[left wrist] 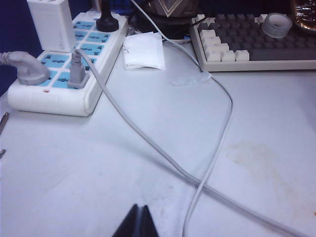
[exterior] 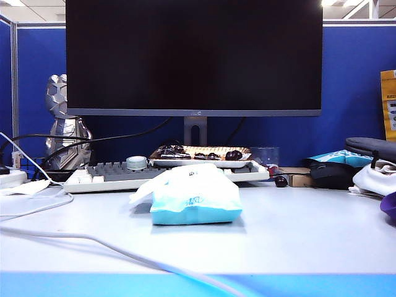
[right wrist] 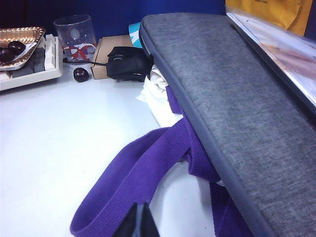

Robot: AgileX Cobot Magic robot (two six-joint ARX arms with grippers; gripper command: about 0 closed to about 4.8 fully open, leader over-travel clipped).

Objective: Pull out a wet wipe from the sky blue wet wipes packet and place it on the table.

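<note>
The sky blue wet wipes packet [exterior: 196, 197] sits in the middle of the table [exterior: 309, 241], just in front of a keyboard [exterior: 117, 173]. A wet wipe [exterior: 148, 190] pokes out of its top on the left side. A big dark monitor [exterior: 193, 57] stands behind. The left gripper [left wrist: 138, 222] is low over the left part of the table, near a grey cable [left wrist: 148, 143] and a power strip [left wrist: 64, 74]. Its fingers are pressed together, holding nothing. The right gripper [right wrist: 140, 222] is over on the right, above a purple strap [right wrist: 133, 182] beside a grey case [right wrist: 232, 98]. Its fingers are pressed together too, and empty.
</note>
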